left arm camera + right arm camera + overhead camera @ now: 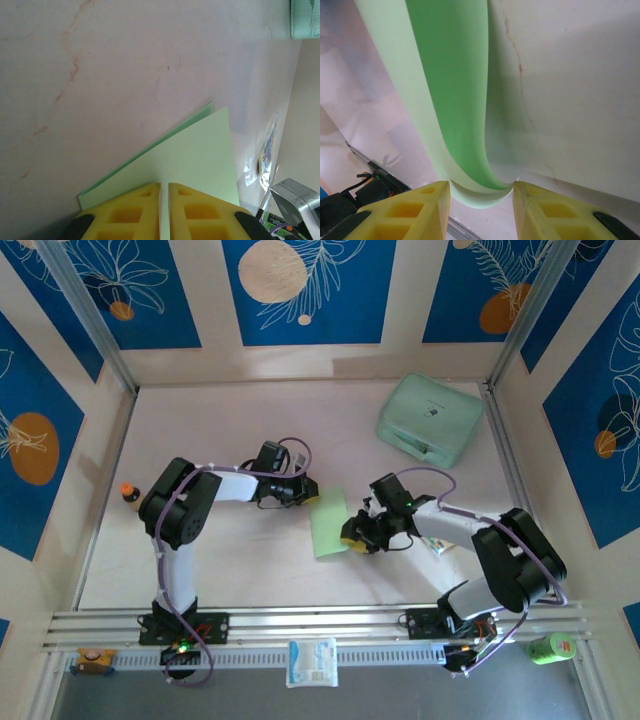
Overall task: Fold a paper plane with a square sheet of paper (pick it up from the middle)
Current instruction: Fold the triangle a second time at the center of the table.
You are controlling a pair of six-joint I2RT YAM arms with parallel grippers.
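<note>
**Risk: soft fold springs open or creases crooked**

Thin light-green square sheet of paper [330, 523] lies mid-table between the two arms, doubled over on itself. No plane shape yet, so I'd call this an early stage.

Left gripper [164, 199]: yellow pads pinched nearly together at the sheet's far left corner. I can't tell whether both layers are caught. Right gripper [480, 200]: jaws moderately wide apart, straddling the bend with no visible contact.

Problems I'd expect:
- The bend is a rounded loop in the right wrist view, not a crease. If the left lets go before it's pressed flat, the top layer likely flips back.
- The layers are offset. The left wrist view shows a darker strip of the lower layer sticking out along one side. Pressing now locks in a skewed centre line, and every later fold inherits it.
- If the right closes on the loop while the left is clamped, it could drag the sheet. The paper is thin, so it may buckle or tear at the pinch.
- Only one corner is held. The smooth pale table [250, 560] looks low-grip, so a sideways push may pivot the sheet about the left pads.
</note>
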